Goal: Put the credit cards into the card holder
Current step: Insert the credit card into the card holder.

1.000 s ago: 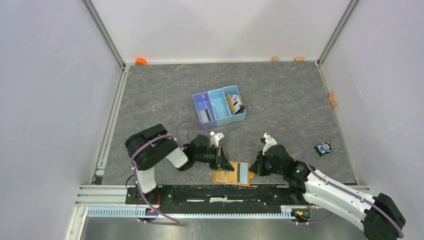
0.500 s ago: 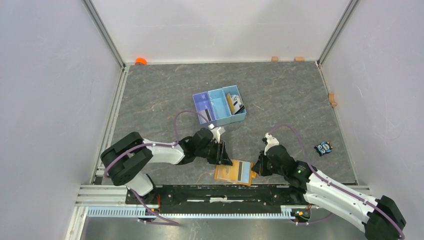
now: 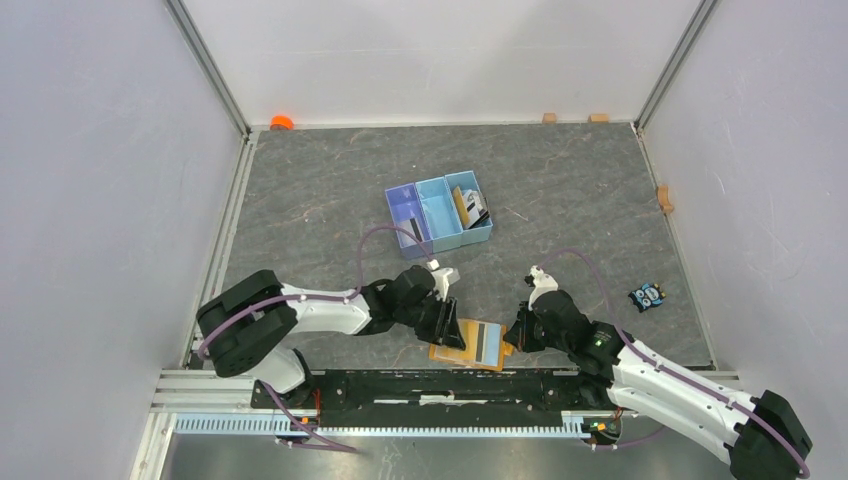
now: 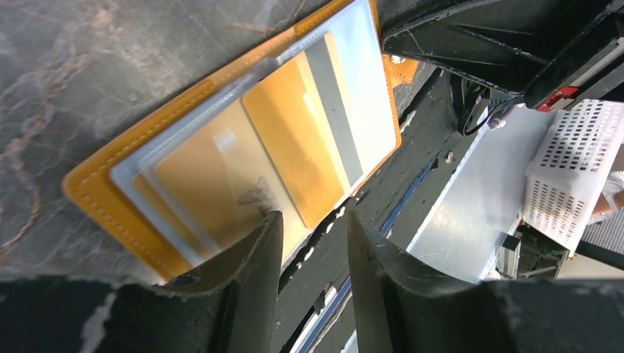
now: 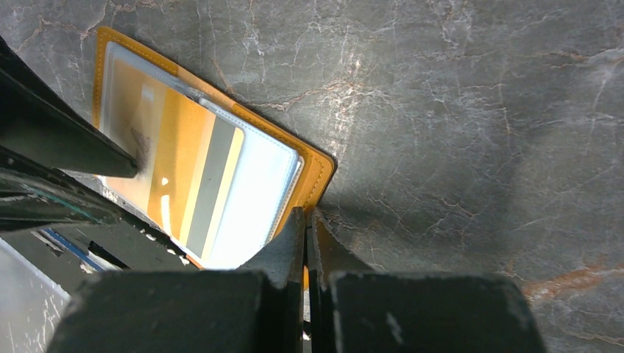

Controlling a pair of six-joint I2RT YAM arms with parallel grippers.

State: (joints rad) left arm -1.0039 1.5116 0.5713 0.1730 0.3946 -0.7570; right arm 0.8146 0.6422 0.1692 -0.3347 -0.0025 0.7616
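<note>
Orange-tan bifold card holder [image 3: 470, 343] open, bottom centre, long axis left-right. Left gripper [image 4: 313, 220] half open, empty, one tip on sleeved gold credit card [image 4: 221, 169]. Right gripper [image 5: 305, 215] shut at holder's right edge. Loose credit cards [image 3: 470, 207] in blue plastic tray [image 3: 438, 212], up-frame; left arm nearer.

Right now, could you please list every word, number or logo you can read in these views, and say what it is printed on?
No text can be read in any view.
The gold card in the card holder: no legible print shows.
The cards in the blue tray: too small to read.
The black-and-blue gadget: too small to read.
</note>
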